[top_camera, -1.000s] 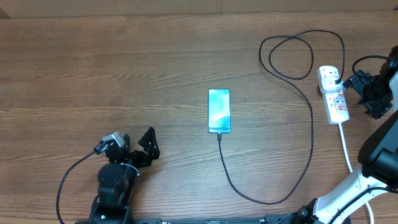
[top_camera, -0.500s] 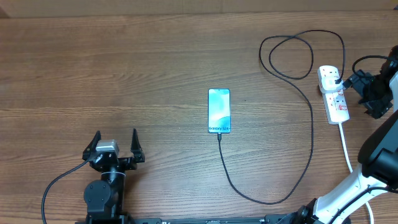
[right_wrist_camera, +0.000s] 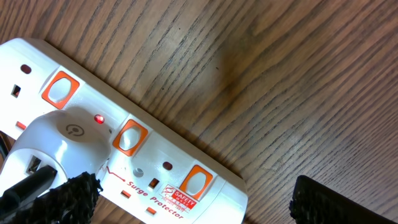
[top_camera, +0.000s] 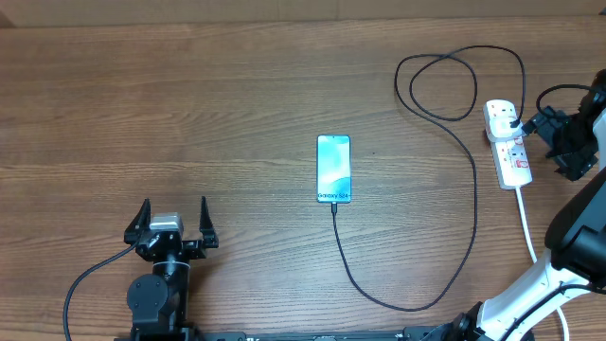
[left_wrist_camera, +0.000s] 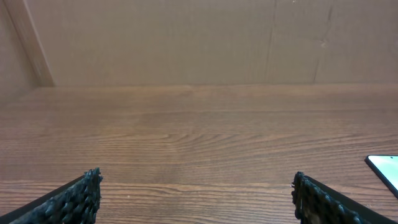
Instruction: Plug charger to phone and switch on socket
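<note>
The phone (top_camera: 333, 169) lies flat mid-table, teal screen up; its corner shows at the right edge of the left wrist view (left_wrist_camera: 385, 169). The thin black charger cable (top_camera: 473, 204) runs from the phone's near edge, loops round, and reaches a white plug in the socket (top_camera: 507, 142) at the right. In the right wrist view the socket (right_wrist_camera: 155, 155) has orange switches and a small red light lit beside the white plug (right_wrist_camera: 53, 146). My right gripper (top_camera: 561, 144) (right_wrist_camera: 193, 202) is open beside the socket. My left gripper (top_camera: 172, 225) (left_wrist_camera: 196, 196) is open and empty at the near left.
The socket's thick white cord (top_camera: 525, 223) runs toward the near edge by my right arm. A cardboard wall (left_wrist_camera: 186, 37) stands behind the table's far edge.
My left gripper has drawn back to the near left and turned straight, jaws open. The right gripper, phone and cable have not moved.
</note>
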`<state>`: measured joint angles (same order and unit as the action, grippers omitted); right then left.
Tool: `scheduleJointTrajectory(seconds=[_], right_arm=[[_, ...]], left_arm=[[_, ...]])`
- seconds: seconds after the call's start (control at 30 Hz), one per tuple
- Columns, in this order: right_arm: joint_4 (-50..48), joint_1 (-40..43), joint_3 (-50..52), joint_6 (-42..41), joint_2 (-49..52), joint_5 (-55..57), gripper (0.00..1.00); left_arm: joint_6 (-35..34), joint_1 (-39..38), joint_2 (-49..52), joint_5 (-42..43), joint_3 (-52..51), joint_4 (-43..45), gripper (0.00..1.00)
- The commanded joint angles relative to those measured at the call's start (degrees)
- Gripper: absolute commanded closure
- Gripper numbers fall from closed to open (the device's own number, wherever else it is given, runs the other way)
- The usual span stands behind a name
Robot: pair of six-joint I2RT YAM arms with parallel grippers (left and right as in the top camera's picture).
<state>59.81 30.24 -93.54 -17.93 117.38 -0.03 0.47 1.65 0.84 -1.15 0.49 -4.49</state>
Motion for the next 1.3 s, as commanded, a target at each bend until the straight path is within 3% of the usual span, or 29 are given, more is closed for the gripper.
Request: scheduleJointTrajectory(seconds=[0.0,0.47,0.8,0.93,1.27], right_arm=[[-0.2,-0.2,-0.9,0.4,-1.7,-0.1,0.0],[-0.2,-0.3,-0.9,0.4,-3.6,-0.1,0.0],[-0.2,-0.9,-0.9,0.4,-28.3,-0.1,0.0],[-0.1,-7.5,-0.9,0.4,-33.2,-0.1,0.0],[0.3,-26.1,1.6,0.4,-33.5,-0.1,0.0]], left_arm=[[1.3,0.3,-0.6,-0.3,-0.2,0.1,0.0],[1.3,0.3,-0.6,-0.3,-0.2,0.1,0.01],[1.3,0.3,-0.6,-0.3,-0.2,0.1,0.0],[1.3,0.3,-0.6,-0.3,-0.2,0.1,0.0],[1.3,0.3,-0.6,-0.3,-0.2,0.1,0.0]])
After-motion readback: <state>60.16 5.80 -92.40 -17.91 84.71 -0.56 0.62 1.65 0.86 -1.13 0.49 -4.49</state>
